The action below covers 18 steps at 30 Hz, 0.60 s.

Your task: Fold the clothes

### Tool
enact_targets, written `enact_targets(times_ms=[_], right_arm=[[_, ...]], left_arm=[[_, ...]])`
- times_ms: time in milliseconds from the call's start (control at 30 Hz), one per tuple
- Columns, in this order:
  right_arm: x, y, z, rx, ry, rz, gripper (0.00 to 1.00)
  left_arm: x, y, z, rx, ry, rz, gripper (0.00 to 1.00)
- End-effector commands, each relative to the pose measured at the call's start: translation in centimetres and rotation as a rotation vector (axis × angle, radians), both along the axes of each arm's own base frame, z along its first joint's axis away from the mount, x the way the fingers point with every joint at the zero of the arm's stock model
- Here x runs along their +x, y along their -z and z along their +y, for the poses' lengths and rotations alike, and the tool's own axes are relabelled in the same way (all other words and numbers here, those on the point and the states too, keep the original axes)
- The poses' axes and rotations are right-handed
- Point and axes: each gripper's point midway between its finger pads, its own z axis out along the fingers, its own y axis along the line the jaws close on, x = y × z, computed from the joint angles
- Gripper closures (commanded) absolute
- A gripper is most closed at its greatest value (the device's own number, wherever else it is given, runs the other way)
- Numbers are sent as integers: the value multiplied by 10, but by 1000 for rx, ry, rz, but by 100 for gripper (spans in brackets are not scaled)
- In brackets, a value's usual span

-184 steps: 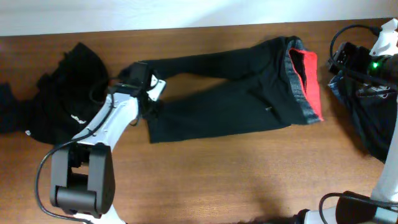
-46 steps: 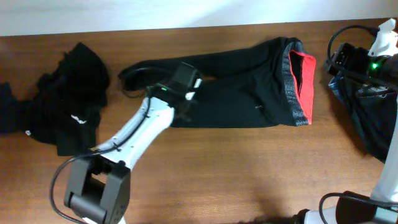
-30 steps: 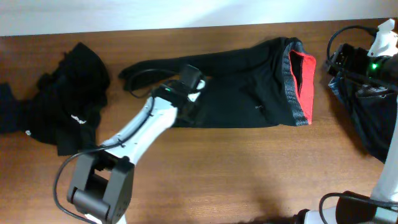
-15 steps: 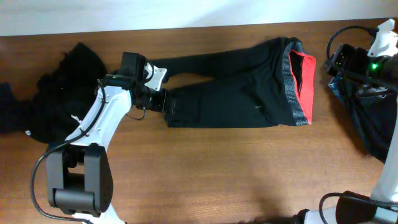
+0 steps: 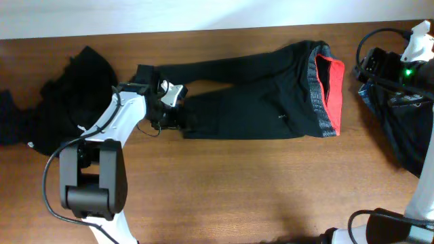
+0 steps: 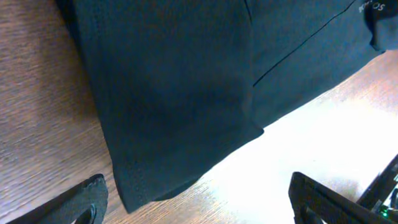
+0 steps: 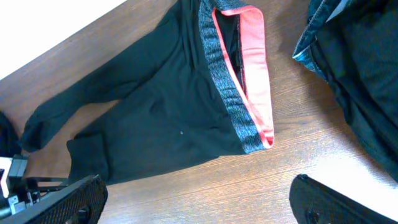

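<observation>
The long black soft trousers lie stretched across the middle of the brown wooden table. Their speckled grey knit waistband is at the right end, turned open to show the bright red lining. The two legs run leftward, the far one reaching out toward the table's left and the near one ending shorter. The left gripper sits low at the near leg's hem with its jaws wide apart. In the left wrist view one dark fingertip shows at each bottom corner, and the stitched black hem hangs down between them over bare wood. The hem corner comes close to the left-hand fingertip, but it may or may not be touching it; nothing looks pinched. To the left of that arm, a crumpled heap of black garments rests on the table, apart from the trousers, with a small white logo on its near side. The right gripper hangs high over the table's right end, its jaws spread wide and holding nothing. Its camera looks down on the waistband, the red lining and most of both legs. Beneath and beside that arm lies a rumpled dark navy garment, just beside the trousers' waist end but not touching it.
</observation>
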Motion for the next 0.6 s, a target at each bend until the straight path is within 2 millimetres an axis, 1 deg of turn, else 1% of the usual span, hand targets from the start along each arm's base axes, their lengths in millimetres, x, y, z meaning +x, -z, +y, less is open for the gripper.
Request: enact_targets(times_ms=[0, 167, 233, 367, 500, 567], right_arm=[[0, -1, 2, 8, -8, -3, 1], [0, -1, 1, 8, -8, -4, 1], [0, -1, 1, 7, -8, -7, 1], [1, -2, 1, 6, -8, -11, 1], [2, -2, 1, 5, -8, -14, 2], [2, -2, 1, 5, -8, -14, 1]], left_arm=[[5, 6, -1, -15, -11, 6, 7], [8, 23, 1, 2, -14, 18, 8], [9, 28, 1, 3, -14, 24, 11], [11, 29, 1, 2, -14, 16, 28], [13, 29, 0, 1, -14, 8, 52], [14, 28, 0, 0, -14, 5, 59]])
